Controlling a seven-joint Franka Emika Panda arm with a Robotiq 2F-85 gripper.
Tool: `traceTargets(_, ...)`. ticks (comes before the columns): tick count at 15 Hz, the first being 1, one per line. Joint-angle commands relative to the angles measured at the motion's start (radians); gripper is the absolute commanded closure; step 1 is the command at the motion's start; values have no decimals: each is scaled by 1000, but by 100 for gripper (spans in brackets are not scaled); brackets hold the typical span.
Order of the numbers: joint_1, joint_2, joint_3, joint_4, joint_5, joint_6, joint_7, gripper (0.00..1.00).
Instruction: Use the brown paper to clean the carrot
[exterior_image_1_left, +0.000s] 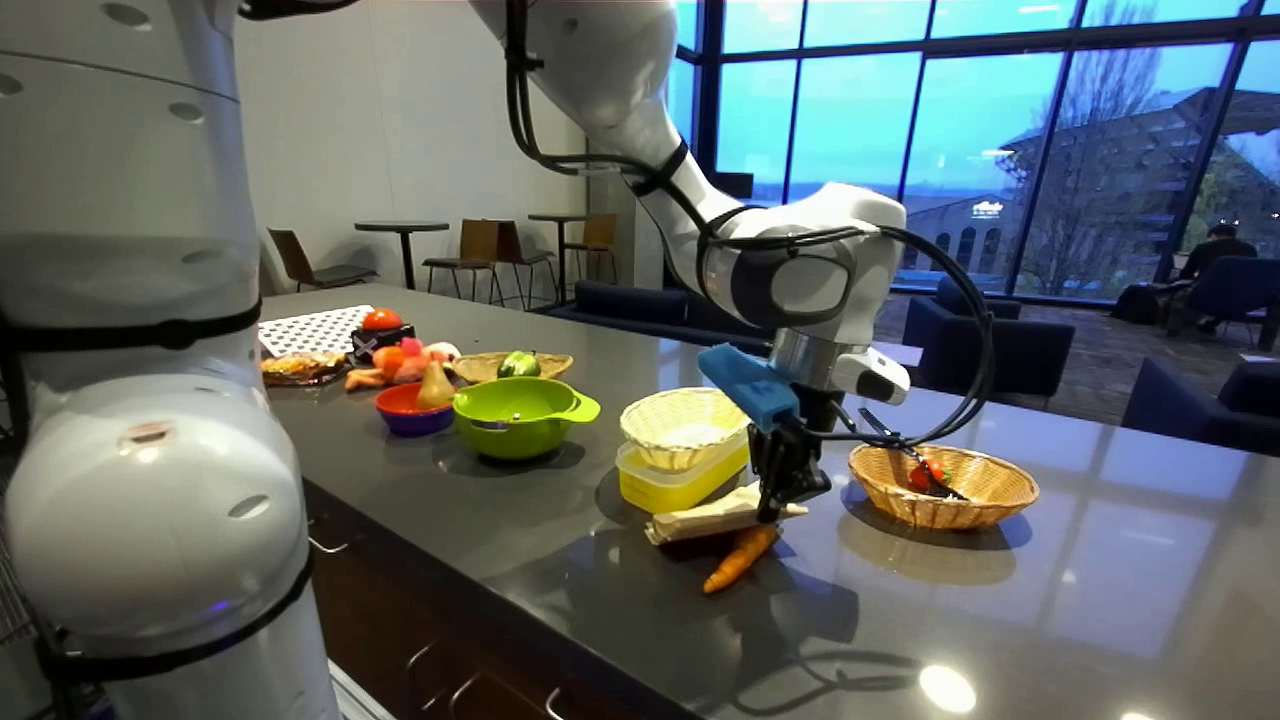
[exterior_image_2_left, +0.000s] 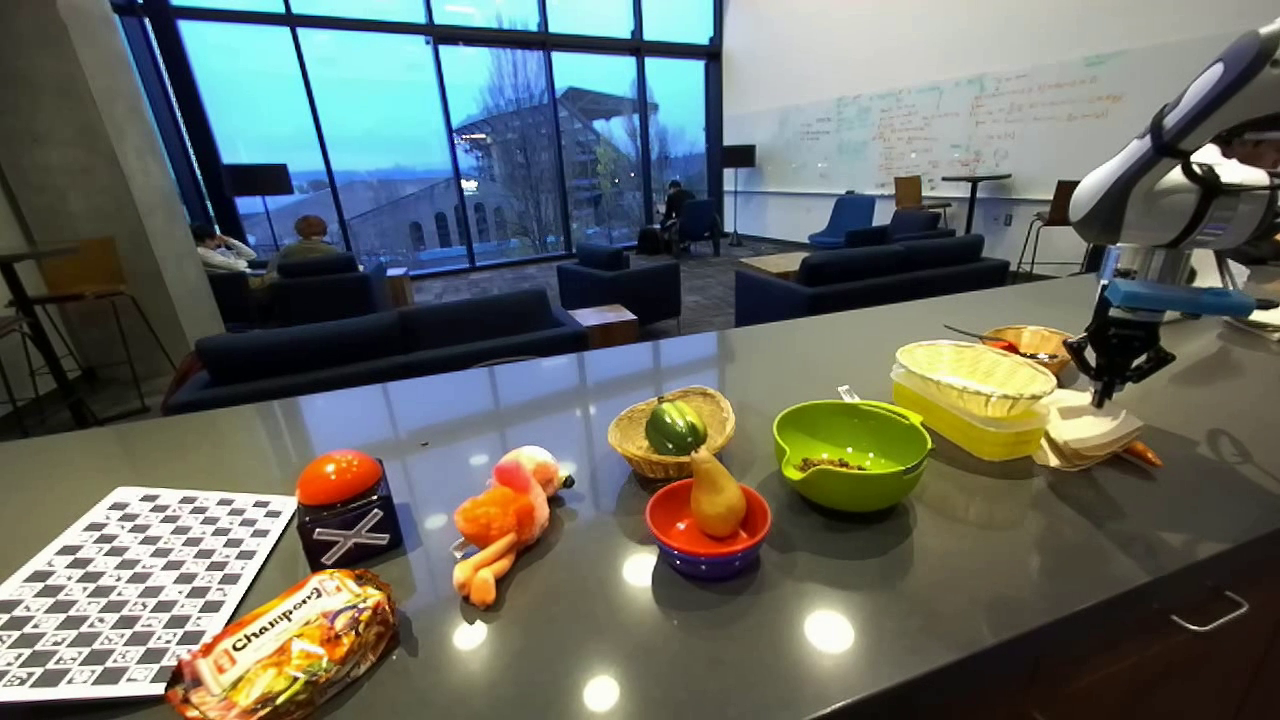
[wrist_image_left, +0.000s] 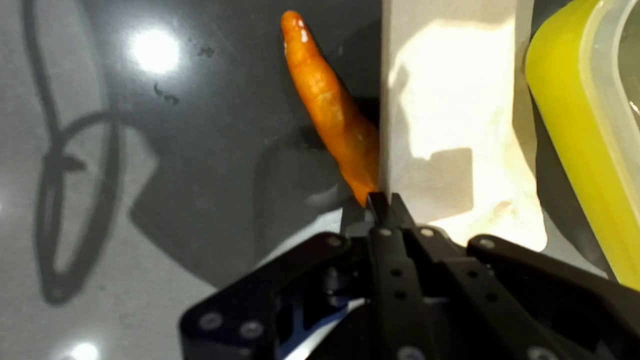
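The brown paper (exterior_image_1_left: 705, 520) is a folded tan napkin on the dark counter beside the yellow tub; it also shows in an exterior view (exterior_image_2_left: 1085, 428) and in the wrist view (wrist_image_left: 455, 100). The orange carrot (exterior_image_1_left: 741, 560) lies along the paper's side, its thick end touching or just under the paper's edge; it shows in the wrist view (wrist_image_left: 327, 100) and partly in an exterior view (exterior_image_2_left: 1142, 455). My gripper (wrist_image_left: 386, 200) points down, its fingertips nearly together with the paper's near edge between them. It also shows in both exterior views (exterior_image_1_left: 768, 515) (exterior_image_2_left: 1100, 398).
The yellow tub (exterior_image_1_left: 655, 490) with a pale basket (exterior_image_1_left: 685, 430) on top stands close beside the paper. A wicker basket (exterior_image_1_left: 940, 505) with a red item and a black utensil stands on the other side. A green bowl (exterior_image_1_left: 515, 425) and a red bowl (exterior_image_2_left: 665, 520) stand farther along the counter.
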Motion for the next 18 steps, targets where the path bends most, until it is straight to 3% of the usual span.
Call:
traceTargets(1,-2,-49,1,-67,0,38,-15,100)
traceTargets(18,-14,-82,-15,-210,25,138,-38,100)
